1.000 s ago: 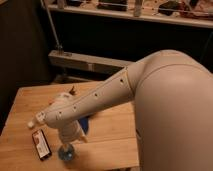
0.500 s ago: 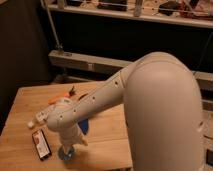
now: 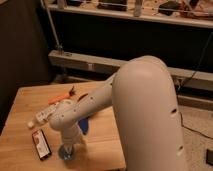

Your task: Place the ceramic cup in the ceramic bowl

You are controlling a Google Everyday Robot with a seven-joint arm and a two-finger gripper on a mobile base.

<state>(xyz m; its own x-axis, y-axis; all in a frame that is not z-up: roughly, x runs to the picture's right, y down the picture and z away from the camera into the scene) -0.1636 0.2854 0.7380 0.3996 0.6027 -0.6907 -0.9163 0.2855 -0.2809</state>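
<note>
The pale-blue ceramic cup [image 3: 66, 153] stands on the wooden table [image 3: 30, 102] near its front edge. My gripper [image 3: 67, 146] points straight down right onto the cup, at the end of the white arm [image 3: 135, 100], and hides part of it. The orange-red ceramic bowl barely shows; the arm covers much of the table's right side.
A flat dark-blue oblong thing [image 3: 85, 125] lies just behind the wrist. A dark flat rectangle with a red edge [image 3: 41, 145] lies left of the cup. A white object [image 3: 41, 116] and an orange carrot [image 3: 61, 96] lie farther back. A metal rack [image 3: 130, 10] stands behind.
The arm's big elbow has swung left and towards the camera. The gripper stays over the cup, which has not moved.
</note>
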